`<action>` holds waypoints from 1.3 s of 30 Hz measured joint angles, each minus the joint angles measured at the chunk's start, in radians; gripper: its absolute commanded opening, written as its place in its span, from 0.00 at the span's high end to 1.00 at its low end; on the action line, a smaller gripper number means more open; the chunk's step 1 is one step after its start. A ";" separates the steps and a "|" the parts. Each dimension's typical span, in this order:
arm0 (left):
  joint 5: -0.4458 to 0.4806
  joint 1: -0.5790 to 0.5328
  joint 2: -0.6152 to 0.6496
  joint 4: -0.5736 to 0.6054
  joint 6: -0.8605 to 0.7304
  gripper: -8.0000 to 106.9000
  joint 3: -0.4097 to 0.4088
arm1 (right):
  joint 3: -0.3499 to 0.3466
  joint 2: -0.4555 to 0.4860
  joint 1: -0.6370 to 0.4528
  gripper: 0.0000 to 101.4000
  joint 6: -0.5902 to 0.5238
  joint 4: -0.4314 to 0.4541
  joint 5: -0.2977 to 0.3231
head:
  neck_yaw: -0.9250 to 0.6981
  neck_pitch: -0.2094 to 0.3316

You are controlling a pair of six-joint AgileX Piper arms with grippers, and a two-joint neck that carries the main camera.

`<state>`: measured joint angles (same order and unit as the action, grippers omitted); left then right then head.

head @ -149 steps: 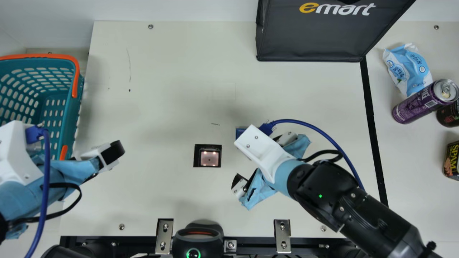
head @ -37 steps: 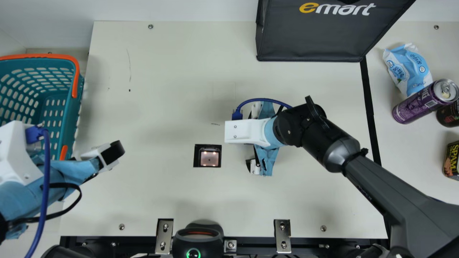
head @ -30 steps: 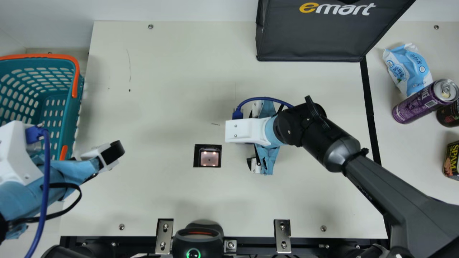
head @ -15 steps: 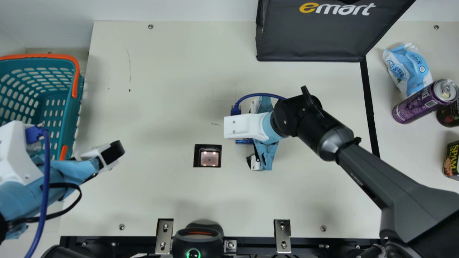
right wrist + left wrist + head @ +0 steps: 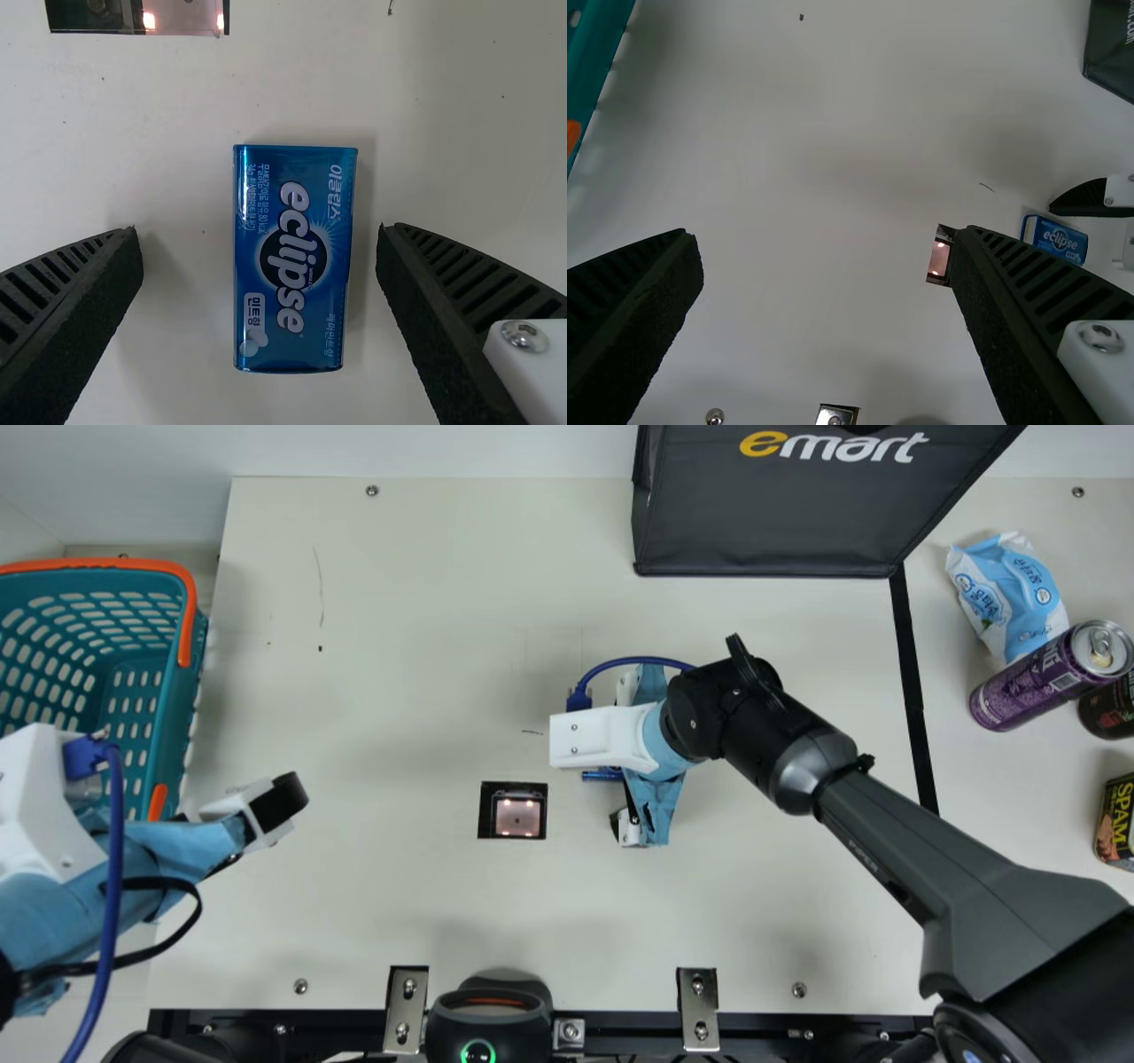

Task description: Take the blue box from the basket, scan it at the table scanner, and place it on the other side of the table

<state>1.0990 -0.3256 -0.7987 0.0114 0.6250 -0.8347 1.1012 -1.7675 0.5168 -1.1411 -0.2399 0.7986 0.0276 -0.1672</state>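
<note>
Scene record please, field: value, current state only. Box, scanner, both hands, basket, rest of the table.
blue box: flat on table, printed face up
scanner: set in table, lit, box off it to main view's right
right hand: open above box, gap on both sides
left hand: open, near basket, holding nothing
basket: teal, orange handle, main view's left
rest: black bag at far side; blue-white packet, purple can at main view's right
scanned: cannot tell
</note>
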 measured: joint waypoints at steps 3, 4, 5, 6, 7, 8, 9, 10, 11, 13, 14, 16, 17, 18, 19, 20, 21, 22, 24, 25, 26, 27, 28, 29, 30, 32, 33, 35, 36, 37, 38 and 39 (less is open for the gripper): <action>0.000 0.000 0.000 0.000 0.000 0.15 0.000 | 0.000 -0.002 0.001 0.52 0.006 0.000 0.012 | 0.000 0.000; 0.000 0.000 0.000 0.000 0.000 0.15 0.000 | 0.000 -0.002 0.001 0.59 0.007 0.000 0.004 | 0.000 -0.002; 0.000 0.000 0.000 0.000 0.000 0.15 0.000 | 0.000 -0.002 0.001 0.66 0.012 0.004 -0.003 | 0.000 -0.002; 0.000 0.000 0.000 0.000 0.000 0.15 0.000 | 0.000 -0.002 0.002 0.72 0.015 0.008 -0.008 | 0.000 -0.002; 0.000 0.000 0.000 0.000 0.000 0.15 0.000 | 0.000 -0.002 0.002 0.79 0.019 0.012 -0.008 | 0.000 -0.002; 0.000 0.000 0.000 0.000 0.000 0.15 0.000 | 0.000 -0.001 0.004 0.85 0.021 0.014 -0.009 | 0.000 -0.002; 0.000 0.000 0.000 0.000 0.000 0.15 0.000 | -0.001 0.000 0.004 0.92 0.026 0.017 -0.010 | 0.000 -0.002; 0.000 0.000 0.000 0.000 0.000 0.15 0.000 | -0.001 0.002 0.005 0.98 0.029 0.019 -0.011 | 0.000 -0.002; 0.000 0.000 0.000 0.000 0.000 0.15 0.000 | -0.002 0.004 0.005 1.00 0.032 0.021 -0.012 | 0.000 -0.002; 0.000 0.000 0.000 0.000 0.000 0.15 0.000 | -0.003 0.008 0.005 1.00 0.039 0.037 -0.022 | 0.000 0.000; 0.000 0.000 0.000 0.000 0.000 0.15 0.000 | -0.004 0.011 0.005 1.00 0.045 0.047 -0.025 | 0.000 0.000; 0.000 0.000 0.000 0.000 0.000 0.15 0.000 | -0.004 0.020 0.005 1.00 0.057 0.050 -0.023 | 0.000 -0.002; 0.000 0.000 0.000 0.000 0.000 0.15 0.000 | -0.004 0.025 0.006 1.00 0.060 0.050 -0.019 | 0.000 -0.002; 0.000 0.000 0.000 0.000 0.000 0.15 0.000 | -0.004 0.032 0.007 1.00 0.067 0.049 -0.016 | 0.000 -0.002; 0.000 0.000 0.000 0.000 0.000 0.15 0.000 | -0.004 0.038 0.008 1.00 0.074 0.049 -0.010 | 0.000 -0.002; 0.000 0.000 0.000 0.000 0.000 0.15 0.000 | -0.002 0.045 0.008 1.00 0.079 0.049 -0.004 | 0.002 -0.002; 0.000 0.000 0.000 0.000 0.000 0.15 0.000 | 0.001 0.053 0.008 1.00 0.084 0.051 0.002 | 0.000 -0.002; 0.000 0.000 0.000 0.000 0.000 0.15 0.000 | 0.005 0.060 0.009 1.00 0.088 0.053 0.004 | 0.000 -0.002; 0.000 0.000 0.000 0.000 0.000 0.15 0.000 | 0.012 0.074 0.010 1.00 0.102 0.053 0.010 | 0.000 -0.002; 0.000 0.000 0.000 0.000 0.000 0.15 0.000 | 0.015 0.081 0.011 1.00 0.105 0.055 0.017 | 0.000 -0.002; 0.000 0.000 0.000 0.000 0.000 0.15 0.000 | 0.018 0.087 0.012 1.00 0.110 0.055 0.021 | 0.000 0.000; 0.000 0.000 0.000 0.000 0.000 0.15 0.000 | 0.021 0.094 0.012 1.00 0.115 0.055 0.026 | 0.000 0.000; 0.000 0.000 0.000 0.000 0.000 0.15 0.000 | 0.024 0.098 0.013 1.00 0.120 0.056 0.030 | 0.000 -0.002; 0.000 0.000 0.000 0.000 0.000 0.15 0.000 | 0.026 0.104 0.014 1.00 0.126 0.056 0.033 | 0.000 0.000; 0.000 0.000 0.000 0.000 0.000 0.15 0.000 | 0.028 0.110 0.015 1.00 0.129 0.057 0.038 | 0.000 -0.002; 0.000 0.000 0.000 0.000 0.000 0.15 0.000 | 0.032 0.118 0.016 1.00 0.135 0.062 0.045 | 0.000 -0.002; 0.000 0.000 0.000 0.000 0.000 0.15 0.000 | 0.035 0.122 0.018 1.00 0.141 0.065 0.046 | 0.000 0.000; 0.000 0.000 0.000 0.000 0.000 0.15 0.000 | 0.036 0.127 0.020 1.00 0.151 0.066 0.047 | 0.018 -0.002; 0.000 0.000 0.000 0.000 0.000 0.15 0.000 | 0.037 0.130 0.020 1.00 0.156 0.070 0.047 | 0.038 -0.002; 0.000 0.000 0.000 0.000 0.000 0.15 0.000 | 0.037 0.131 0.020 1.00 0.161 0.072 0.051 | 0.057 0.000; 0.000 0.000 0.000 0.000 0.000 0.15 0.000 | 0.037 0.134 0.020 1.00 0.168 0.072 0.050 | 0.077 0.000; 0.000 0.000 0.000 0.000 0.000 0.15 0.000 | 0.037 0.137 0.016 1.00 0.174 0.075 0.050 | 0.098 -0.002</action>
<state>1.0990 -0.3256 -0.7987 0.0114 0.6250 -0.8347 1.1381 -1.6309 0.5324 -0.9669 -0.1651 0.8489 0.1258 -0.1687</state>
